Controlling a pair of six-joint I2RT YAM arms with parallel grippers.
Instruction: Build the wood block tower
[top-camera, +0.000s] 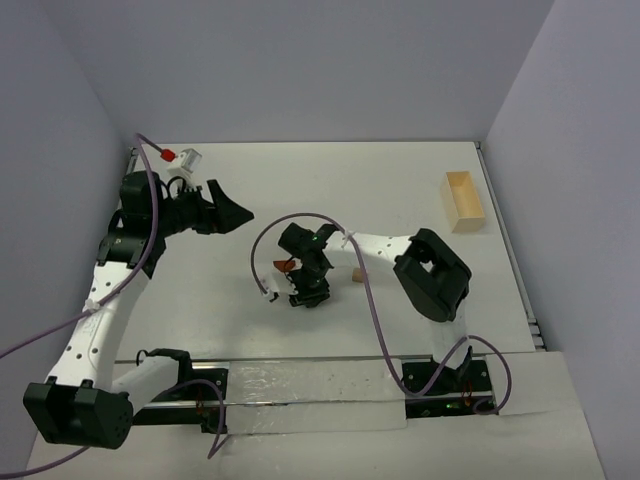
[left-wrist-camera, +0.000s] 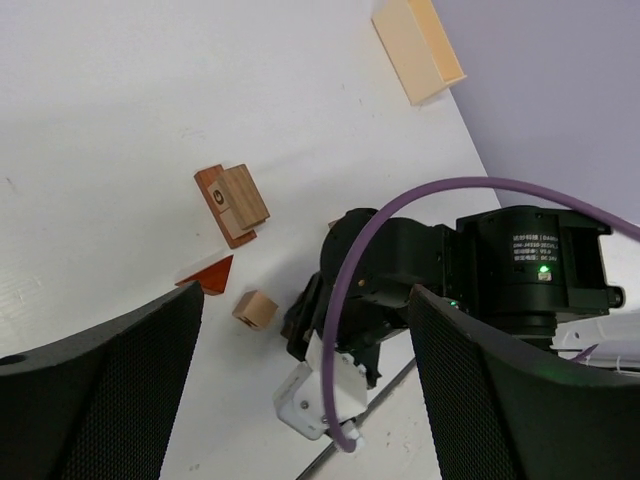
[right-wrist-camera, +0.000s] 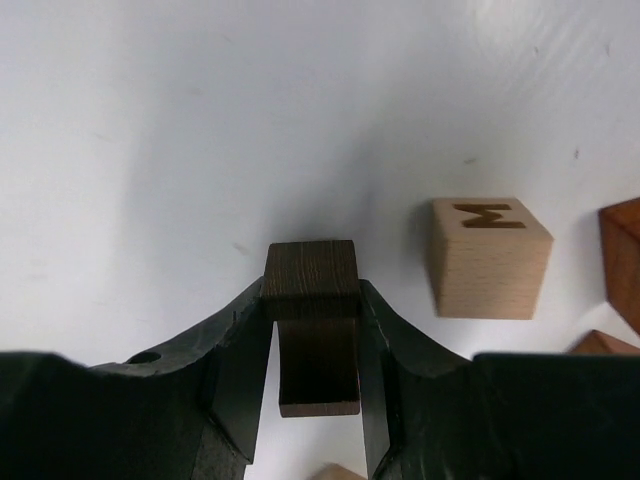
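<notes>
No wood block tower stands yet, so the build looks to be at its very start. The pieces lie loose on the table (top-camera: 420, 180) near its middle, around the right arm's working end.

The right gripper (right-wrist-camera: 312, 292) has its jaws pressed against both sides of a dark brown block (right-wrist-camera: 310, 272), which still sits low at the table surface. Just beside it is a tan cube (right-wrist-camera: 488, 257) marked with an M.

From the left wrist a reddish wedge (left-wrist-camera: 210, 273) shows, and a tan bar (left-wrist-camera: 246, 196) that appears to lie on a reddish bar (left-wrist-camera: 212, 187) (the nearest thing to a stack so far).

The left gripper (top-camera: 232, 213) hangs well apart from the pieces, jaws wide and empty.

Almost all of the stacking is left. The blocks are small and run from pale tan to dark brown.
</notes>
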